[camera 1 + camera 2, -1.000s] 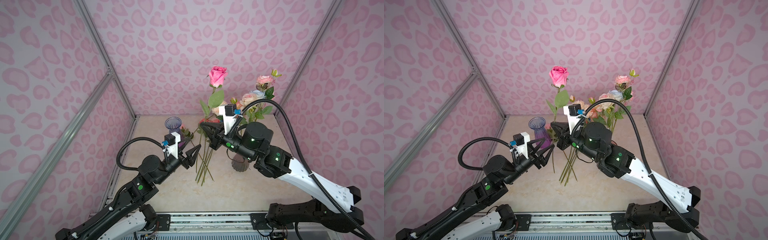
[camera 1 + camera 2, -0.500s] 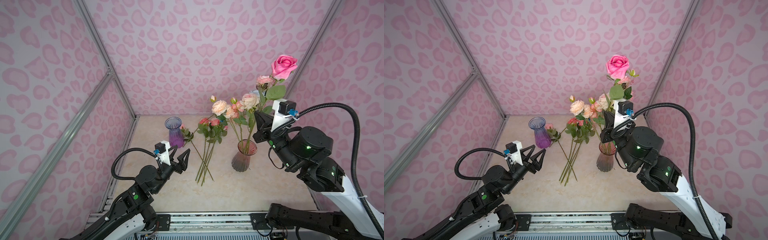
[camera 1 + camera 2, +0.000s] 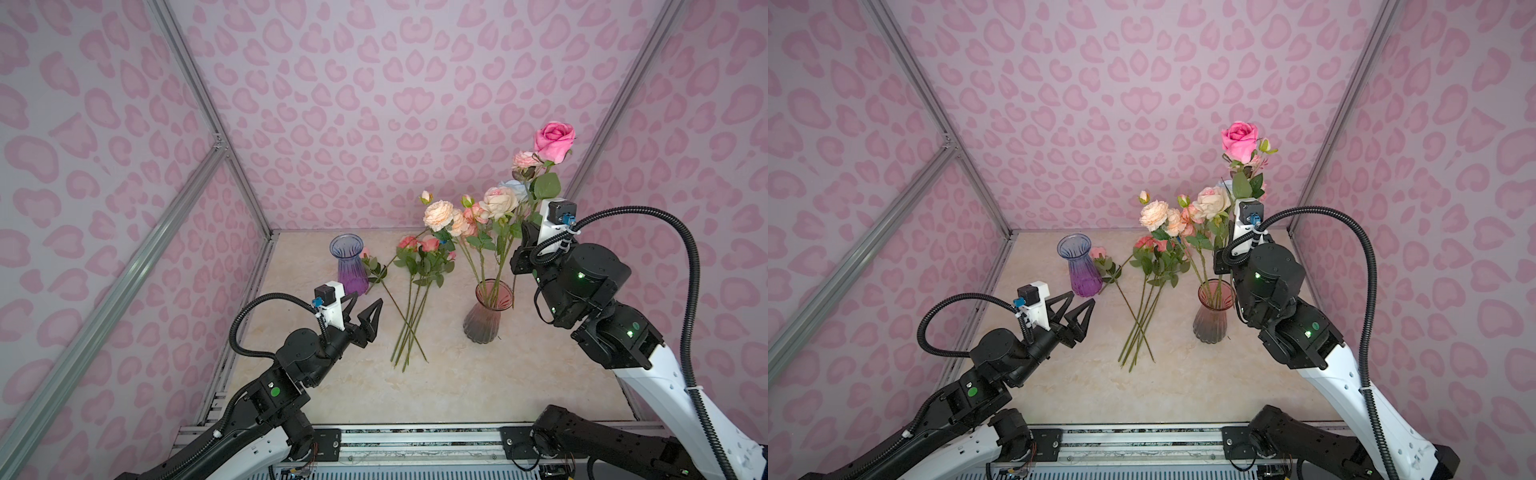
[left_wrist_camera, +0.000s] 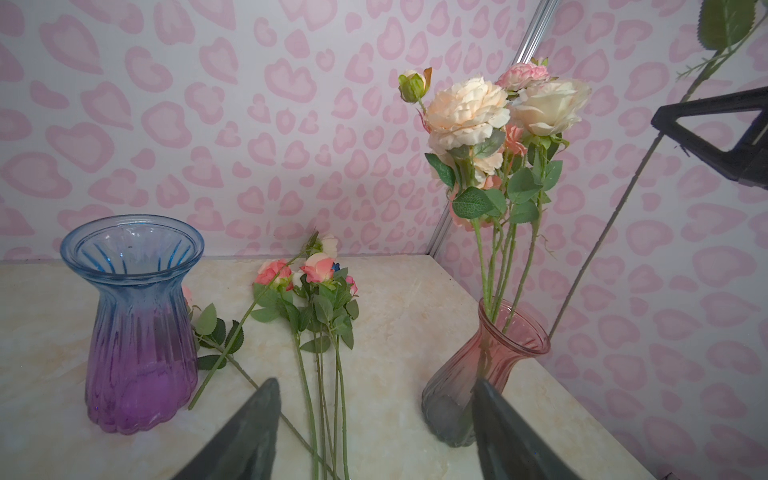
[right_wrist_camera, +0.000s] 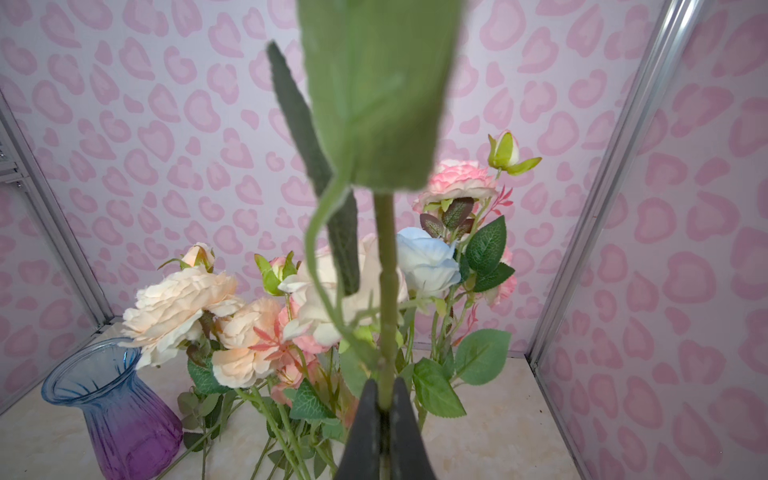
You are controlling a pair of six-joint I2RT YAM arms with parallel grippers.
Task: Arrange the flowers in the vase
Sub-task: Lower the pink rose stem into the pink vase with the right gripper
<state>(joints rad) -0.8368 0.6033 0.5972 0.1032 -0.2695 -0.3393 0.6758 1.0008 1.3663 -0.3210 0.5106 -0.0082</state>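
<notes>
Two tools, diff. states. The right tool [image 5: 384,401] is clenched on the stem [image 5: 385,291] of the big pink rose [image 3: 554,140]. Its own wrist and camera mount partly hide its fingers in both top views. The right wrist view cuts off the bloom, leaving only stem and a blurred leaf [image 5: 374,83]. The stem's lower end drops just beside the pink vase [image 3: 482,328], at its 3 o'clock; can't tell if it touches the rim. That vase holds several upright flowers [image 3: 498,201]. The left tool [image 3: 367,302] is released, holding nothing, above the surface [image 3: 457,386]. Loose flowers [image 3: 419,259] lie approx. 9 o'clock of the pink vase, blooms overlapping. The blue-purple vase [image 3: 348,266] stands empty toward 10 o'clock.
</notes>
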